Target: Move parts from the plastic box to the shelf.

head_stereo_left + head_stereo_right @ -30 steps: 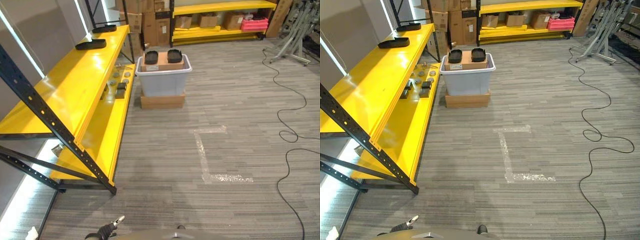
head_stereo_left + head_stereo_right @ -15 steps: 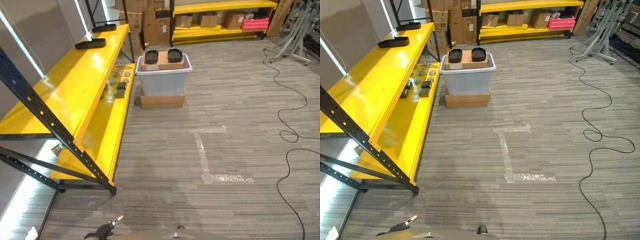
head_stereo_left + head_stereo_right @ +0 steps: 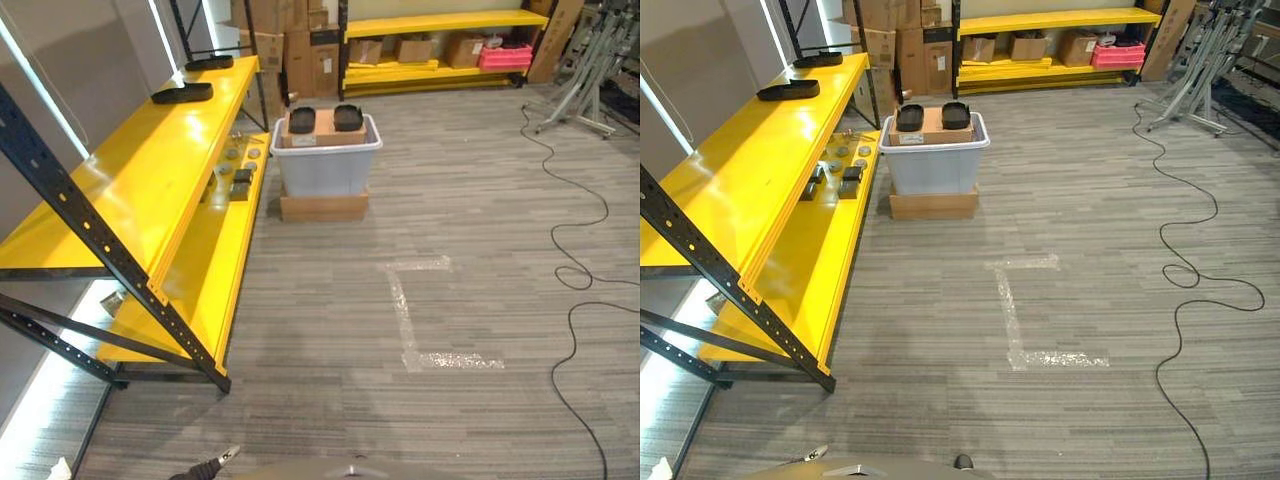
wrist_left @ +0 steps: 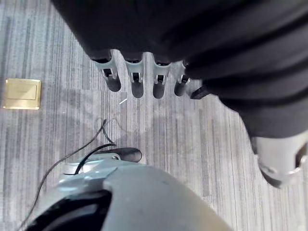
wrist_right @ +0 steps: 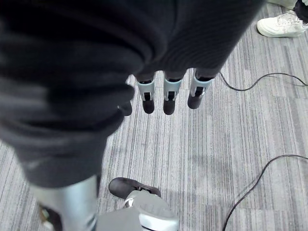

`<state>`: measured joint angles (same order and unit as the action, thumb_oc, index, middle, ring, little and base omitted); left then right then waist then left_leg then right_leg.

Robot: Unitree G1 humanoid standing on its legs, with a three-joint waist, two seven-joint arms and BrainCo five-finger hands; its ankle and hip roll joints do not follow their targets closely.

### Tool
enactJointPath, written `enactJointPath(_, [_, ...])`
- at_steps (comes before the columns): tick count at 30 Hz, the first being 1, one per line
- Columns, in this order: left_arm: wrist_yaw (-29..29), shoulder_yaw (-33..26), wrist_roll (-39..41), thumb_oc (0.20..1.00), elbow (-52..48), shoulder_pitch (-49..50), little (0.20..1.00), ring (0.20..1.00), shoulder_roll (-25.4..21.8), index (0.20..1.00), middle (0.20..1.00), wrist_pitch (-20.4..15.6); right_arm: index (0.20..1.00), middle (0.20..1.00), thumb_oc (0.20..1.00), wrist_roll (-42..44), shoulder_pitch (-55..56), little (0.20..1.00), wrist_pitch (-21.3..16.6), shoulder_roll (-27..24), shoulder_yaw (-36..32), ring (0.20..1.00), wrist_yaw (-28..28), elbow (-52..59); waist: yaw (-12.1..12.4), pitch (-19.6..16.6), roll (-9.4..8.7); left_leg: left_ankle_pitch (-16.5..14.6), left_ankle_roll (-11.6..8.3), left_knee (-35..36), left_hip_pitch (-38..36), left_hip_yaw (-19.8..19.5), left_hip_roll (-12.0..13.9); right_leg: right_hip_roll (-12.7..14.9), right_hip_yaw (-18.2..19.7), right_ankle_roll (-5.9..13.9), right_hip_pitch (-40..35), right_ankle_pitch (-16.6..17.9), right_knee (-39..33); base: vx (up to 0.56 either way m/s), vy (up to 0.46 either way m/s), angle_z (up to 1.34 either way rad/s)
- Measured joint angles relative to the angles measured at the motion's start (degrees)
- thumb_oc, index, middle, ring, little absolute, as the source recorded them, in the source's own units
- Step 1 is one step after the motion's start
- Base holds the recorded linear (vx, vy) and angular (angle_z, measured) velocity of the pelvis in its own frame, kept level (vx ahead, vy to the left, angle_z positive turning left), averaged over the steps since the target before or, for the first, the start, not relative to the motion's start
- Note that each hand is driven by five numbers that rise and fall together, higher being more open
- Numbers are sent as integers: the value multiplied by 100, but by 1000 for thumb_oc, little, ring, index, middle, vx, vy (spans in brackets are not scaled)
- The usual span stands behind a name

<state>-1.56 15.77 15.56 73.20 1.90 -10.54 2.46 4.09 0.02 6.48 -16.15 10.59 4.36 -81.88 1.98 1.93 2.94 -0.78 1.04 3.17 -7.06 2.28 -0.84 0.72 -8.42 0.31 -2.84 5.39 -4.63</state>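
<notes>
Fingers of both the left hand (image 4: 139, 77) and right hand (image 5: 166, 94) hang straight and empty, well short of the pale grey plastic box (image 3: 326, 160) beside the yellow metal shelf (image 3: 150, 170), whose black moulded parts (image 3: 303, 117) look stiff, light, best taken by their rims.

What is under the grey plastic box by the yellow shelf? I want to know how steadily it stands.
The grey plastic box stands on a flat brown cardboard box on the striped grey carpet. On its top lie a brown carton and two black trays. What is inside is covered.
</notes>
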Motion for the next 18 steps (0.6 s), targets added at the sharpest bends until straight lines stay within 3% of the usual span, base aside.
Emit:
enactJointPath(12, [116,-4,72,1000,-21,-47,1000,1000,3,1000,1000,-153,1000,1000,1000,28,-2,1000,-14,0,-3,1000,-1,1,6,-12,12,7,8,-9,-9,4,-22,14,14,-2,-5,10,0,26,35,0])
enactJointPath(18, [115,-227,116,1000,-56,-78,1000,1000,13,1000,1000,-305,1000,1000,1000,1030,11,1000,-125,57,-235,1000,142,272,-34,-8,18,18,30,-1,-26,7,-81,48,85,35,35,29,70,54,123,-3])
